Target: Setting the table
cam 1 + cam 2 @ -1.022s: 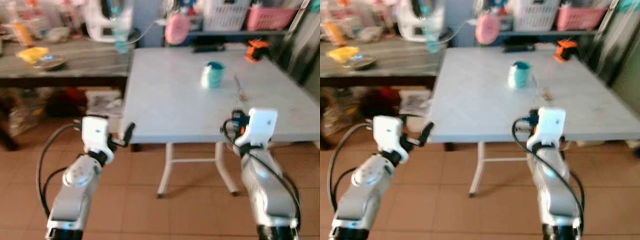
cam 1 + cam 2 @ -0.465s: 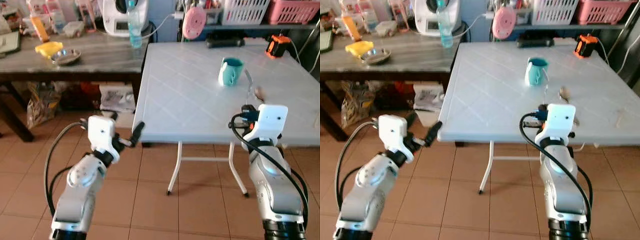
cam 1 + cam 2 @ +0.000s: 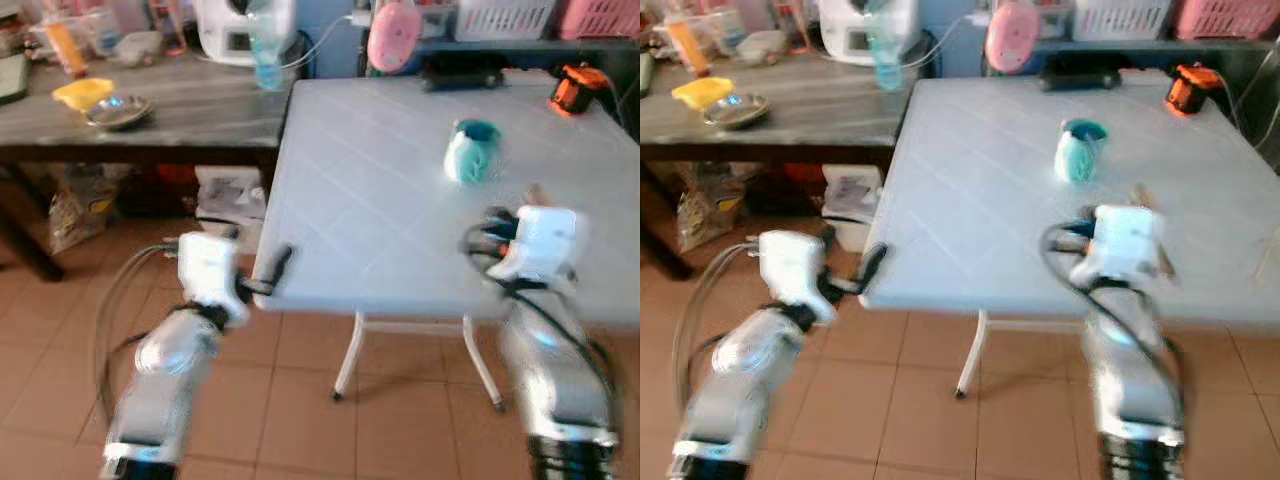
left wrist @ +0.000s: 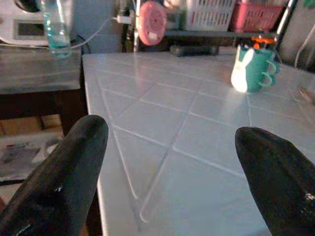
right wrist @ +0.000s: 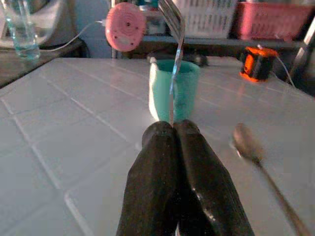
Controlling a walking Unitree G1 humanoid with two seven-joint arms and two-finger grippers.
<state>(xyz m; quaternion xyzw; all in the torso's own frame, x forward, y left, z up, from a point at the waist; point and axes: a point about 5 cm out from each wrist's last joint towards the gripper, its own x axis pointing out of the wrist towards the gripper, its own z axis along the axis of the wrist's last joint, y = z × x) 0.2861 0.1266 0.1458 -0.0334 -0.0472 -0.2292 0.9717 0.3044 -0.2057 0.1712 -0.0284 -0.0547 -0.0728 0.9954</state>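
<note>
- The floor (image 3: 300, 400) is brown tile, and the robot stands on it at the near edge of a white desk (image 3: 380, 200).
- The left gripper (image 4: 172, 162) hangs at the desk's near left corner, at about 8 o'clock from the desk's middle. Its jaws are wide apart with nothing between them, a little above the desk top.
- The right gripper (image 5: 174, 135) is over the near right part of the desk, at about 5 o'clock from its middle. Its jaws are pressed together on the handle of a fork (image 5: 173, 54), which stands upright with its tines at the top.
- A spoon (image 5: 253, 152) lies flat on the desk just beside the right gripper, on its right, with the bowl end nearer the cup.
- A teal cup (image 3: 470, 150) stands upright beyond the right gripper, at about 1 o'clock from the desk's middle. It has a white figure on one side.
- An orange and black object (image 3: 574, 88) sits at the far right corner, at 2 o'clock, and a dark flat item (image 3: 462, 78) lies along the far edge at 12 o'clock.
- A dark wooden desk (image 3: 180, 110) adjoins on the left, at 10 o'clock. It carries a metal bowl (image 3: 118, 110), a yellow object (image 3: 82, 92) and a clear bottle (image 3: 266, 50).
- A round pink object (image 3: 394, 35) and a white basket (image 3: 500, 18) stand behind the far edge.
</note>
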